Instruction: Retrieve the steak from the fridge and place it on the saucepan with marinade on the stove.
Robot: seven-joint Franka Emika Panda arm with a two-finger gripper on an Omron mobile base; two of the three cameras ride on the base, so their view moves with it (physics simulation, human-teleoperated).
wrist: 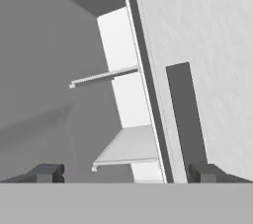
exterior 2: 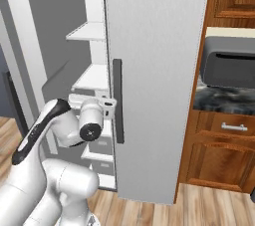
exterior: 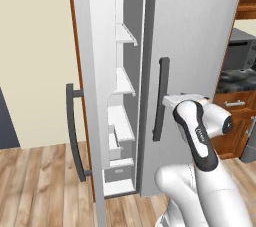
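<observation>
The silver-grey fridge [exterior: 200, 46] has its left door [exterior: 87, 96] swung open and its right door [exterior 2: 154, 46] shut. White shelves [exterior: 125, 83] show inside through the gap, and I see no steak on them. My gripper [wrist: 126, 172] is open, its fingertips [wrist: 49, 172] wide apart. It points into the gap just left of the right door's dark bar handle [wrist: 185, 109]. In the right base view the hand sits beside that handle [exterior 2: 117, 100] at mid height. The saucepan, marinade and stove are out of view.
The open left door's bar handle [exterior: 74, 131] sticks out over the wood floor [exterior: 45, 186]. Right of the fridge stand wooden cabinets [exterior 2: 224, 135] and a dark counter carrying a grey appliance [exterior 2: 231, 63].
</observation>
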